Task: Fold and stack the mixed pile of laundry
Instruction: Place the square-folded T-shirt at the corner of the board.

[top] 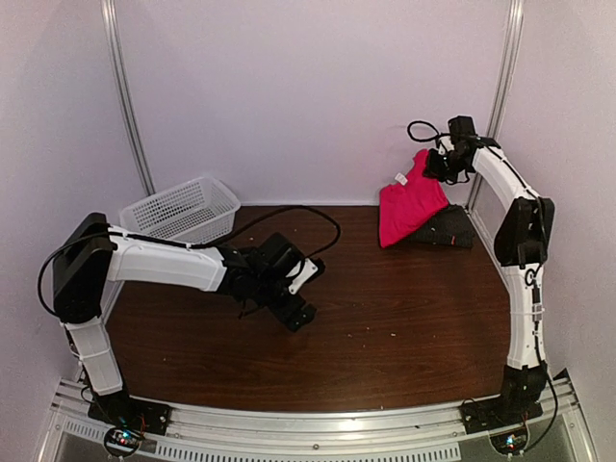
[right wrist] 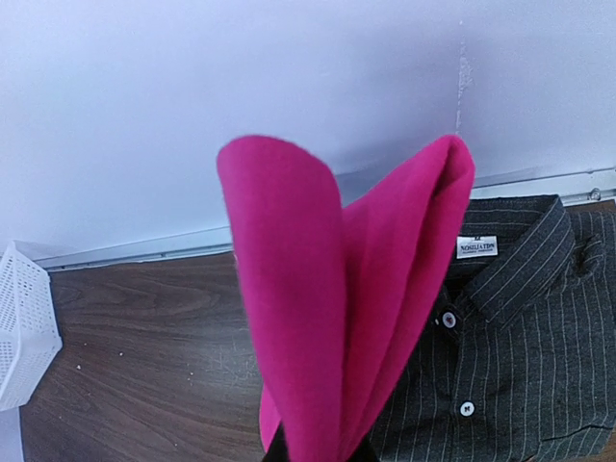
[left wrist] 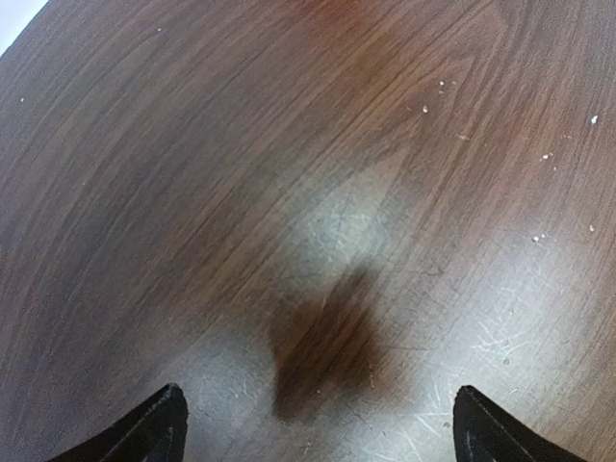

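T-shirt [right wrist: 289, 289]: plain bright red-pink
button shirt [right wrist: 539, 327]: dark charcoal, thin pale pinstripes; white buttons [right wrist: 449, 319], white neck label [right wrist: 477, 247]
basket [top: 183, 207]: white, open lattice
table [top: 385, 318]: dark brown wood grain, pale specks
left arm [top: 164, 262], right arm [top: 525, 318]: white shells, black joints
wall [top: 318, 96] behind table: pale lilac-white

A dark brown wood-grain table [left wrist: 289, 144] spreads beneath the left pincer [left wrist: 318, 423], scuffed pale just ahead of it and dotted with tiny white specks [left wrist: 544, 154] ahead and to its right. A white plastic lattice basket [top: 183, 207], open at the top, stands well apart from that pincer, farther back and to its left. It sits near the plain white back wall [top: 308, 96], with a slim silver metal post [top: 130, 106] rising just behind it.
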